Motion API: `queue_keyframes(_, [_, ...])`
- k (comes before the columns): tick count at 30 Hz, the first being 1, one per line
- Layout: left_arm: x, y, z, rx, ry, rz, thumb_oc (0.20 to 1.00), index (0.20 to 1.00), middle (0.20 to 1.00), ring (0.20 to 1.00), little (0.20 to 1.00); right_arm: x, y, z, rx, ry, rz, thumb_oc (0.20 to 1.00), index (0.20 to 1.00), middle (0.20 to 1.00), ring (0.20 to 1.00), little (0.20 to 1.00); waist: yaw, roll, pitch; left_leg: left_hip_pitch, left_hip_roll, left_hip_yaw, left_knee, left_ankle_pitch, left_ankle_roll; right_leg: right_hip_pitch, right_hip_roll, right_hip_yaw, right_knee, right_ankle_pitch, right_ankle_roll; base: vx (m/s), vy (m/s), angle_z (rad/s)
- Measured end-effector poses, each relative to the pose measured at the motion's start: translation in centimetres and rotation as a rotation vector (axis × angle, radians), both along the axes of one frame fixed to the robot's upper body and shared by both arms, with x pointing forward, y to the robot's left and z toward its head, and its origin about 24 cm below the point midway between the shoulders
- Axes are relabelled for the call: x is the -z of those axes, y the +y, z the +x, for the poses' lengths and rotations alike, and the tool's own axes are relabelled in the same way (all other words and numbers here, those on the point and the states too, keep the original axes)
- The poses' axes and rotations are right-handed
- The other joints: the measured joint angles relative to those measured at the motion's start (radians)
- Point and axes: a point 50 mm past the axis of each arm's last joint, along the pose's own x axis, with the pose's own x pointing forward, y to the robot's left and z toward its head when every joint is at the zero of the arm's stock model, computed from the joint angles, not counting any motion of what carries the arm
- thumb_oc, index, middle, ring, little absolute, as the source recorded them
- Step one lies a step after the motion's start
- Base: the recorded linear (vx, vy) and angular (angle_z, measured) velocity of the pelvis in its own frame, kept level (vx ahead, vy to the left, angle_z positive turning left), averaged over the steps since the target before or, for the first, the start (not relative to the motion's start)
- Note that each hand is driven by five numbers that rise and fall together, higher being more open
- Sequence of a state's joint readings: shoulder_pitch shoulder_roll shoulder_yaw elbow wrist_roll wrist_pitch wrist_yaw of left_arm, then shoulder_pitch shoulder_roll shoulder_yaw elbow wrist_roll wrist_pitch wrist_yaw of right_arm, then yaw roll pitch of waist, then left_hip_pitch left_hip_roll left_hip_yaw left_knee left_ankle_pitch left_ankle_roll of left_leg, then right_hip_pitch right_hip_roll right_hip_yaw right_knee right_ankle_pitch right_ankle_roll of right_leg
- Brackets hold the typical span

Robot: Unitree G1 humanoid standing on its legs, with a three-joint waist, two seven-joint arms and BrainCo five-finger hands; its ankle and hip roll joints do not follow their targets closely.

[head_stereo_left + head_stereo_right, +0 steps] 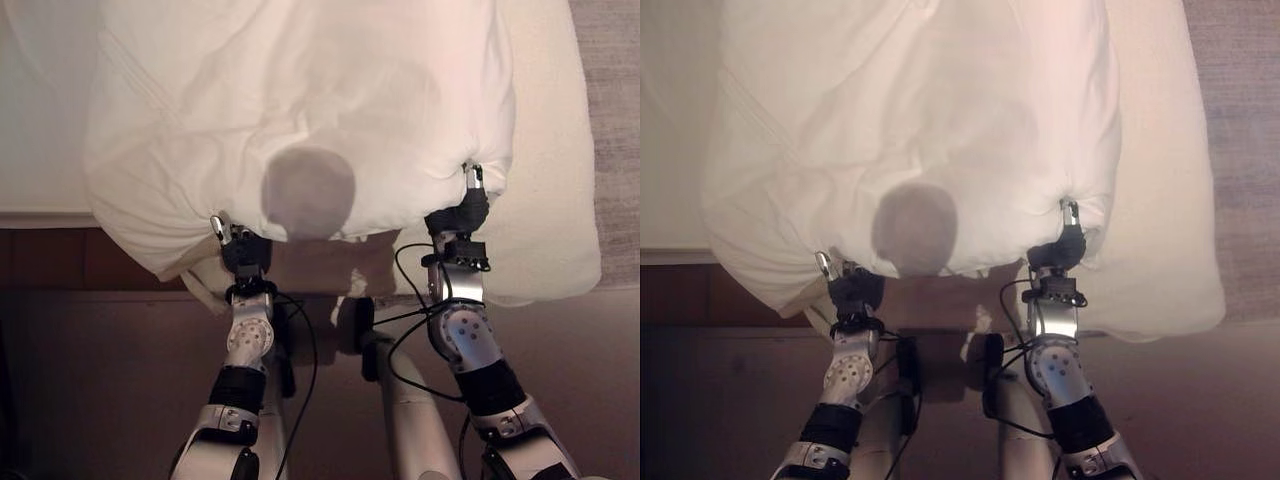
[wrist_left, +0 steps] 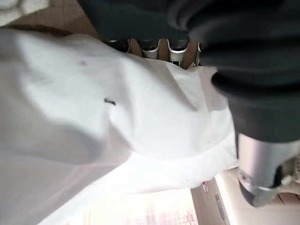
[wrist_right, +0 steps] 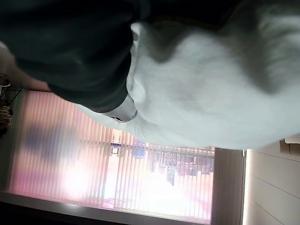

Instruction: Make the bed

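At the bed's (image 1: 560, 150) near edge, the bulky white quilted duvet (image 1: 300, 110) overhangs; left robot hand (image 1: 232, 238) is open at its hem and right robot hand (image 1: 470, 195) grasps it. No legible writing.

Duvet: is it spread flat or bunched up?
Bunched: the duvet bulges in folds, its near edge gathered at both robot hands.

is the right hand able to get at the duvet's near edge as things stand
Likely yes: the right hand is already at the near edge of the duvet, fingers buried in its folds, nothing between. The left hand sits at that edge too.
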State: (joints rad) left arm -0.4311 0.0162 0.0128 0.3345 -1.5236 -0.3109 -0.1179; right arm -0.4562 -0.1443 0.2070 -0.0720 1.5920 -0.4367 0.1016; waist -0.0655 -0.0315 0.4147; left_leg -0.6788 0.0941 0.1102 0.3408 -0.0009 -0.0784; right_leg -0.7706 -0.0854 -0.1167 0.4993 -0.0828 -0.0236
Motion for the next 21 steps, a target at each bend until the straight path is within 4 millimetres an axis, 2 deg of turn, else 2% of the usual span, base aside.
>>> queue_keyframes(1, [0.0,0.1,0.0,-0.004,0.002,0.012,0.464,0.464,0.464,0.464,0.464,0.0,0.1,0.0,-0.002,0.000,0.003,0.200,0.200,0.200,0.200,0.200,-0.001,0.000,0.000,0.000,0.000,0.000,0.000,0.000,0.000,0.000,0.000,0.000,0.000,0.000,0.000,0.00,0.000,0.00])
queue_keyframes(2, [0.1,0.2,-0.1,-0.009,0.005,0.014,0.228,0.228,0.228,0.228,0.228,0.0,0.1,0.0,-0.002,0.000,0.003,0.200,0.200,0.200,0.200,0.200,0.000,0.000,0.000,0.000,0.000,0.000,0.000,0.000,0.000,0.000,0.000,0.000,0.000,0.000,0.000,0.00,0.000,0.00])
queue_keyframes(3, [0.1,0.3,-0.1,-0.020,0.016,0.011,0.200,0.200,0.200,0.200,0.200,0.0,0.1,0.0,-0.002,0.000,0.004,0.200,0.200,0.200,0.200,0.200,0.000,0.000,0.000,0.000,0.000,0.000,0.000,0.000,0.000,0.000,0.000,0.000,0.000,0.000,0.000,0.00,0.000,0.00])
queue_keyframes(9, [0.1,1.5,0.0,-0.076,0.088,0.015,0.200,0.200,0.200,0.200,0.200,0.0,0.1,0.0,-0.002,0.005,0.006,0.200,0.200,0.200,0.200,0.200,-0.001,0.000,0.000,0.002,0.000,0.000,-0.002,0.000,0.000,0.000,-0.001,0.001,-0.001,0.000,0.000,0.00,0.000,0.00])
queue_keyframes(16, [-0.9,2.7,0.5,-0.115,0.104,0.070,0.200,0.200,0.200,0.200,0.200,0.8,0.0,-0.1,0.001,0.052,0.005,0.200,0.200,0.200,0.200,0.200,0.002,0.000,0.000,0.034,-0.004,0.016,-0.026,0.002,0.001,0.017,-0.002,0.011,-0.009,0.001,0.001,0.02,-0.013,-0.03])
queue_keyframes(21, [-1.7,3.5,0.8,-0.151,0.147,0.121,0.200,0.200,0.200,0.200,0.200,1.6,-0.2,-0.1,0.011,0.112,-0.012,0.200,0.200,0.200,0.200,0.200,0.000,0.001,0.000,0.100,-0.015,0.026,-0.111,0.032,0.003,0.058,-0.004,0.016,-0.047,0.007,0.008,0.01,-0.009,-0.02])
